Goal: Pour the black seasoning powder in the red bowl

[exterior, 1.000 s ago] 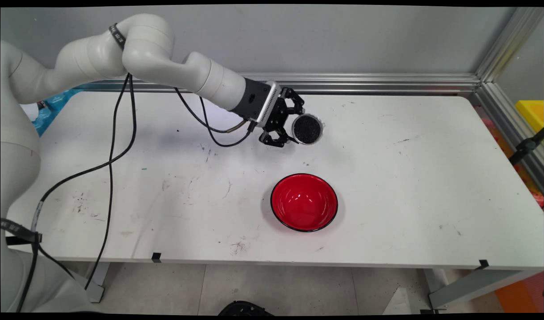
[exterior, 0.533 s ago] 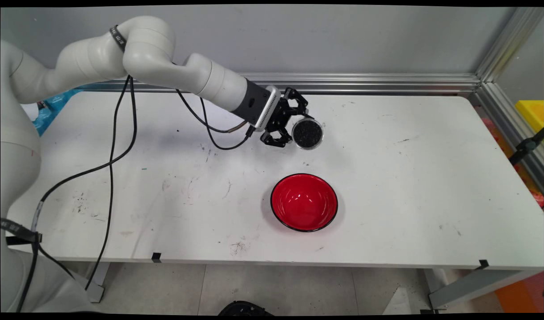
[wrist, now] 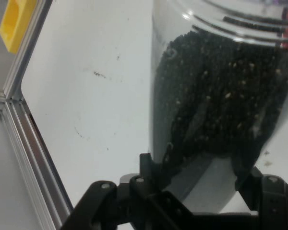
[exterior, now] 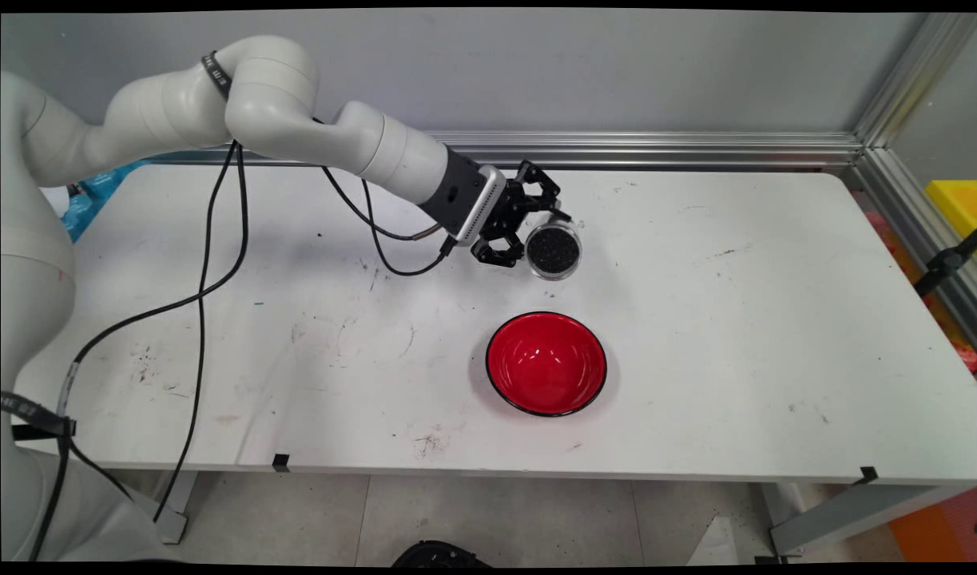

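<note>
My black gripper (exterior: 536, 231) is shut on a clear plastic cup (exterior: 553, 250) filled with small black grains, held above the white table (exterior: 736, 319) behind the red bowl (exterior: 546, 363). The cup is tipped, its open mouth facing the camera. The bowl, red inside with a black rim, stands on the table nearer the front edge and looks empty. In the hand view the cup (wrist: 221, 86) fills the right side, dark grains showing through its wall, and my gripper (wrist: 197, 177) clasps it from both sides, one finger (wrist: 151, 167) on its left wall.
An aluminium rail (exterior: 656, 148) runs along the table's back edge and down the right side (exterior: 911, 208). A yellow block (exterior: 955, 200) sits beyond the right rail. Black cables (exterior: 208, 263) hang from the arm over the table's left part.
The gripper has carried the cup a little to the right and toward the front of the table, closer to the red bowl. The bowl has not moved.
</note>
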Robot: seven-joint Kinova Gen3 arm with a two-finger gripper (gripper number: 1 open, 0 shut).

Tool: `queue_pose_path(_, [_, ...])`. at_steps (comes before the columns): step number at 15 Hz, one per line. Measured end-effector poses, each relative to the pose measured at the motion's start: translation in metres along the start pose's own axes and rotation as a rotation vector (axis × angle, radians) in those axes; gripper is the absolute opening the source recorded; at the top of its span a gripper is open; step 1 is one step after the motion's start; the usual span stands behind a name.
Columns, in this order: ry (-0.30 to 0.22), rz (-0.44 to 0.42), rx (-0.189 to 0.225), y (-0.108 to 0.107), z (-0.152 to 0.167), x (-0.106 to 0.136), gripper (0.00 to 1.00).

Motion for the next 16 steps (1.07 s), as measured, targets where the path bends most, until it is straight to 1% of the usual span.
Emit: queue_pose_path(16, [-0.004, 0.146, 0.044, -0.0082, 0.0008, 0.0001, 0.00])
